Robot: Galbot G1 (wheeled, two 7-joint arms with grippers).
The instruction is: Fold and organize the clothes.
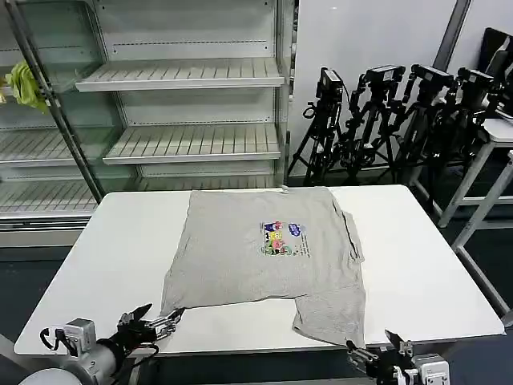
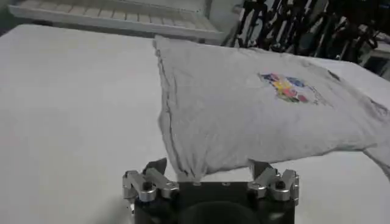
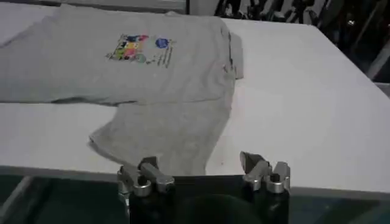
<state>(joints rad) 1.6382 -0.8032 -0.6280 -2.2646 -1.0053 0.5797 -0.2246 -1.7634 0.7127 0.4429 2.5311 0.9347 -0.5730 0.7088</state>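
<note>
One of the clothes, a light grey short-sleeved shirt (image 1: pixel 264 249) with a small multicolour chest print (image 1: pixel 280 239), lies spread on the white table (image 1: pixel 112 265). One flap of it reaches the table's front edge (image 1: pixel 333 309). My left gripper (image 1: pixel 156 322) is open at the shirt's near left corner. In the left wrist view that corner of the shirt (image 2: pixel 244 115) lies between the spread fingers of the left gripper (image 2: pixel 208 169). My right gripper (image 1: pixel 377 354) is open, low at the front edge. In the right wrist view the right gripper (image 3: pixel 198 164) faces the shirt's flap (image 3: pixel 170 134).
A glass-fronted shelf rack (image 1: pixel 184 76) stands behind the table, with a yellow-green rag (image 1: pixel 24 84) hanging at its left. Several camera tripods (image 1: pixel 385 120) stand at the back right. Another white table (image 1: pixel 501 132) is at the far right.
</note>
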